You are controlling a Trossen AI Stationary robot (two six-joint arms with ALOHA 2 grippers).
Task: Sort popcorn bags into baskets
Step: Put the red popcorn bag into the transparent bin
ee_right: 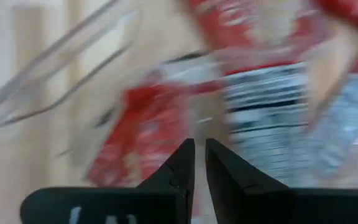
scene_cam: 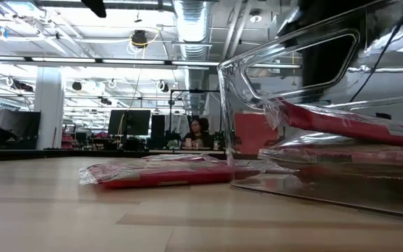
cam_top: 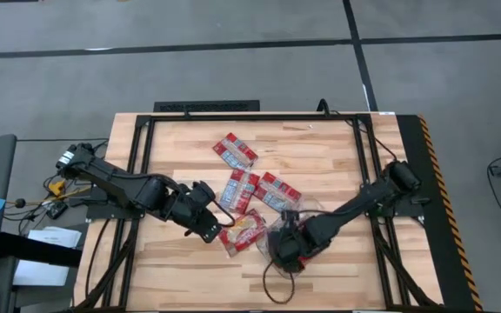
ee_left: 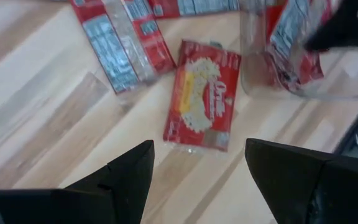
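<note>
Several red popcorn bags lie flat on the wooden table: one far off [cam_top: 235, 149], two side by side [cam_top: 239, 189] [cam_top: 278, 191], and one with a yellow popcorn picture [cam_top: 243, 230] [ee_left: 202, 93] beside the clear tub [scene_cam: 313, 140] [ee_left: 303, 68]. More bags lie inside the tub [scene_cam: 355, 126]. My left gripper [cam_top: 205, 222] [ee_left: 197, 168] is open and hovers just left of the yellow-faced bag. My right gripper [cam_top: 285, 248] [ee_right: 199, 162] is shut and sits over the tub, above the bags in it; its wrist view is blurred.
A black frame [cam_top: 146, 156] runs along the table's edges. A dark cable loop [cam_top: 277, 283] lies near the table's near edge. Bare wood shows at the near left and the far right of the table. A person sits in the room beyond [scene_cam: 196, 133].
</note>
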